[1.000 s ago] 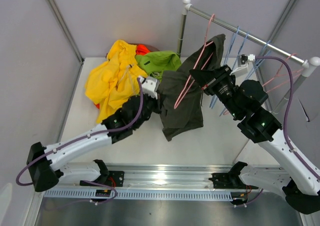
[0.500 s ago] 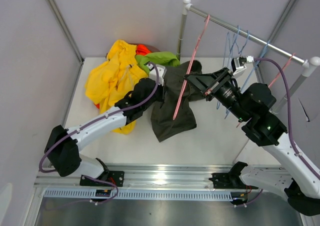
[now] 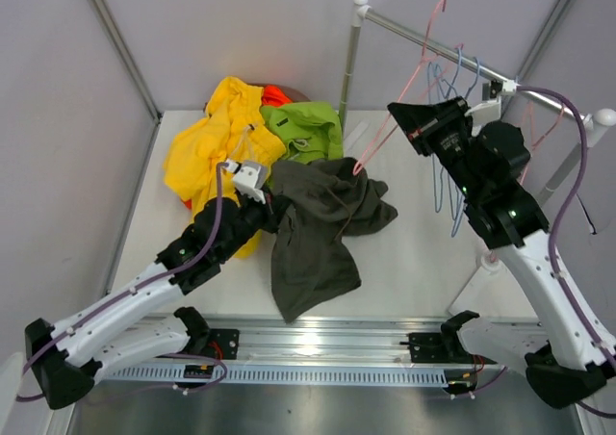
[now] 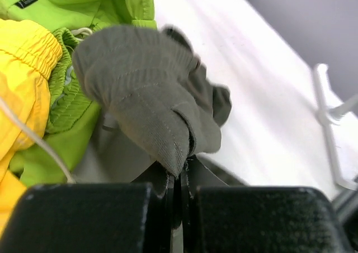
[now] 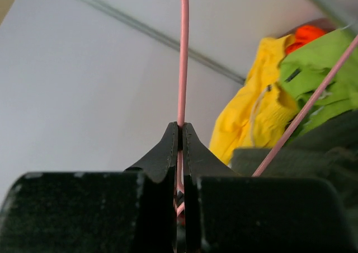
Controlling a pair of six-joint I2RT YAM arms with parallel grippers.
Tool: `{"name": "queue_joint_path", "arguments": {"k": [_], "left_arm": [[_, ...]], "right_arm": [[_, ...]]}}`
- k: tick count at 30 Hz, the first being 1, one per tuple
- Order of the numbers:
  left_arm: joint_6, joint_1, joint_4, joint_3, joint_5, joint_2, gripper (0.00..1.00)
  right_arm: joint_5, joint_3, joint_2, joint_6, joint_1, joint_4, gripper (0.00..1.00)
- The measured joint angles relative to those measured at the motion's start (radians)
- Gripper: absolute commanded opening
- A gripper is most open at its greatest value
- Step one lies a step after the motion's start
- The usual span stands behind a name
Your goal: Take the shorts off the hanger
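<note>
The dark olive-grey shorts hang from my left gripper, off the hanger. My left gripper is shut on an edge of them. My right gripper is shut on the pink hanger and holds it up by the rail; the hanger's wire runs between its fingers. Yellow shorts, lime green shorts and orange shorts lie piled at the back left. The navy pair is out of view.
A metal rail on a post crosses the back right, with blue hangers and pink ones hanging on it. The grey enclosure walls stand close behind and on both sides.
The olive-grey shorts came off the pink hanger and stayed held up in my left gripper. My left gripper pulled them toward the near left. My right gripper lifted the bare hanger up to the right.
</note>
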Motion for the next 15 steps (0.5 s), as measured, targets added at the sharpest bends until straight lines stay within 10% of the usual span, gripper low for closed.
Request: {"name": "queue_joint_path", "arguments": {"k": [15], "left_arm": [[-0.031, -0.024, -0.207, -0.066, -0.064, -0.292, 0.00]], "right_arm": [[-0.157, -0.011, 0.248, 0.031, -0.222, 0.152, 0.00]]}}
